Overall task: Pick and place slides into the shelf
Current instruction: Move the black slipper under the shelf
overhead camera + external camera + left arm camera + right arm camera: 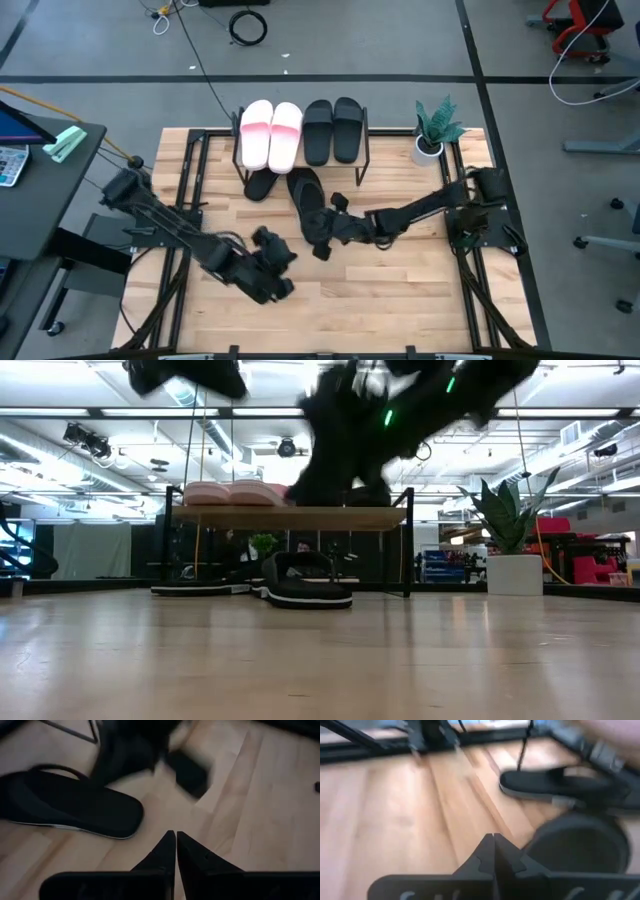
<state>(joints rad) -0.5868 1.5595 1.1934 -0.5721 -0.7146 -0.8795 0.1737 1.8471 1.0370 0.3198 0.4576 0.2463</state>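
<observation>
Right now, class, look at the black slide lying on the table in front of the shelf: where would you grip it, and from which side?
The black slide lies sole-down, its wide strap arching above the footbed. Probably grip that strap from above, one jaw slipped under the arch, the other on top.

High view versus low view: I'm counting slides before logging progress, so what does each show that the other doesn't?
Only the high view shows two black slides beside the two pale pink slides on the shelf's top. Only the low view shows the shelf's light wooden board edge-on, with space beneath. Both show the pink slides, the two floor-level black slides, the grippers and the potted plant.
</observation>
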